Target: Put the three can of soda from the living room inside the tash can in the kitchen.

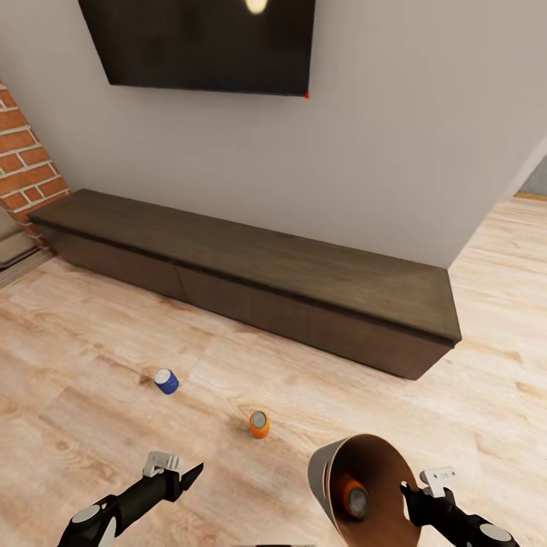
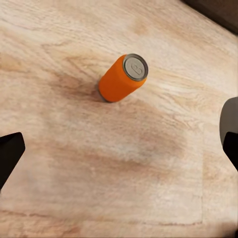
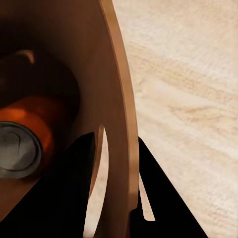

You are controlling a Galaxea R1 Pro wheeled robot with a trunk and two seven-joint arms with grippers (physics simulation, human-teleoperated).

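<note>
Orange can (image 1: 259, 424) stands ahead of spread left fingers (image 2: 10, 153).

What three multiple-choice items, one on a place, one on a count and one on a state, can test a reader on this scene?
1. Where does the blue can stand?
A. on the wood floor
B. on the dark bench
C. inside the bucket

2. How many cans stand on the floor?
A. one
B. two
C. three

3. What is the state of the right gripper?
A. open above the floor
B. shut on the blue can
C. shut on the bucket's rim

Answers:
1 A: it stands on the planks in front of the bench.
2 B: the blue can and an orange can; another orange can lies in the bucket.
3 C: its fingers clamp the wall by the slot.
</note>
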